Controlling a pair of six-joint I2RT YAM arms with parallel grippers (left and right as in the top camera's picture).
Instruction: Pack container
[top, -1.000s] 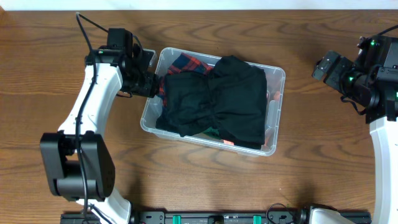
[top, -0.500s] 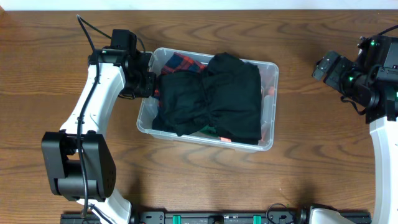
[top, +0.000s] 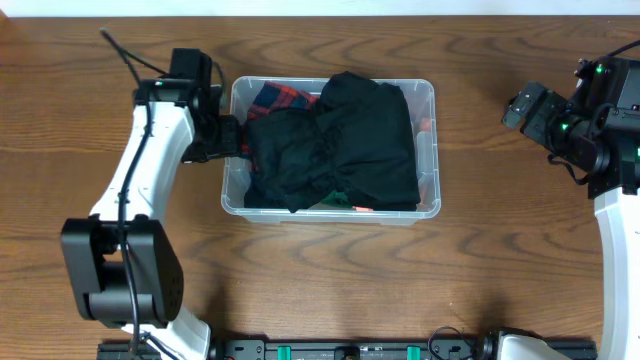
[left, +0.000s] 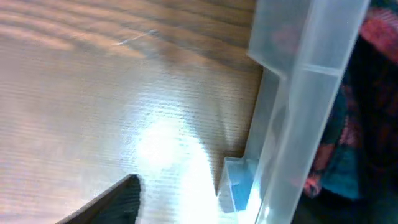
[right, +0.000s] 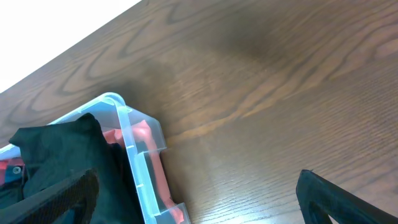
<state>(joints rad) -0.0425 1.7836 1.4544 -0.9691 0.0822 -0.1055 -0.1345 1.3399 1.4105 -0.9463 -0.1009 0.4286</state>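
The left gripper (top: 234, 140) sits at the left wall of the container (top: 330, 214), at rim height. In the left wrist view one dark finger (left: 115, 200) lies outside that wall. The other finger is hidden, so it cannot be determined whether the jaws clamp the wall or only rest against it.

The container stands mid-table (top: 320, 285), square to the front edge. It holds a red plaid cloth (top: 278, 98) at the rear left, a black garment (top: 345, 150) heaped over most of the opening, and an orange item (top: 426, 125) along the right wall.

The right gripper (right: 198, 182) hangs well apart to the right, jaws spread wide and empty.

Hazards: a sideways load on the thin wall may flex it and break the hold, or skid the container. The heaped garment may spill over the rim. Nothing steadies the far side.
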